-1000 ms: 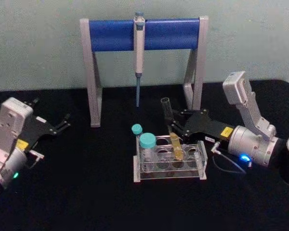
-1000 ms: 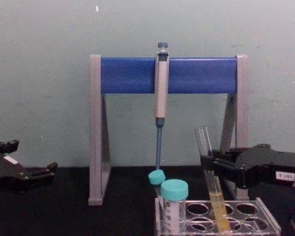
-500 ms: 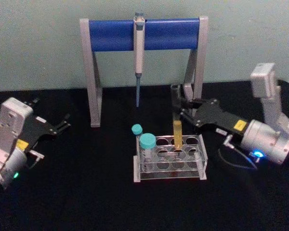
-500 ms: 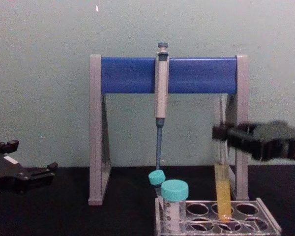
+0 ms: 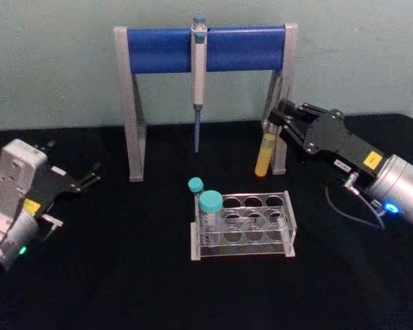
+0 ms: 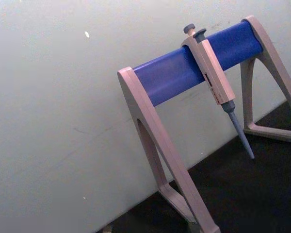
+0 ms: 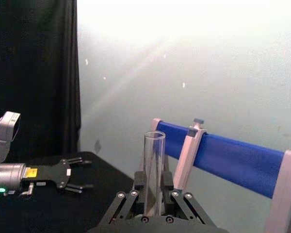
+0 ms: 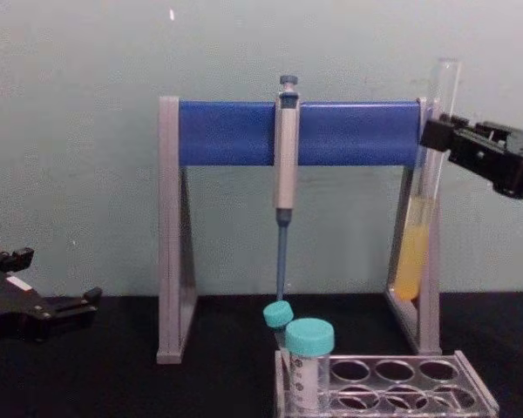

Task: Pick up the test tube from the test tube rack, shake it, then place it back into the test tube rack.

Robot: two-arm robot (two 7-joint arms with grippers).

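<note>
The test tube is out of the test tube rack and hangs in the air at about 1 o'clock from it in the head view. It is close to upright, with the open mouth up and the yellow liquid settled in its lower end. From the chest its round bottom sits well above the rack's holes, near the right leg of the pipette stand. The right gripper, reaching in from 3 o'clock, is clamped on the upper glass, the mouth standing above its fingers. The shake looks to be the step in hand. It calls for short wrist swings, mouth kept up, clear of that leg. The left gripper is parked above the bench at 9 o'clock, fingers apart and holding nothing.
</note>
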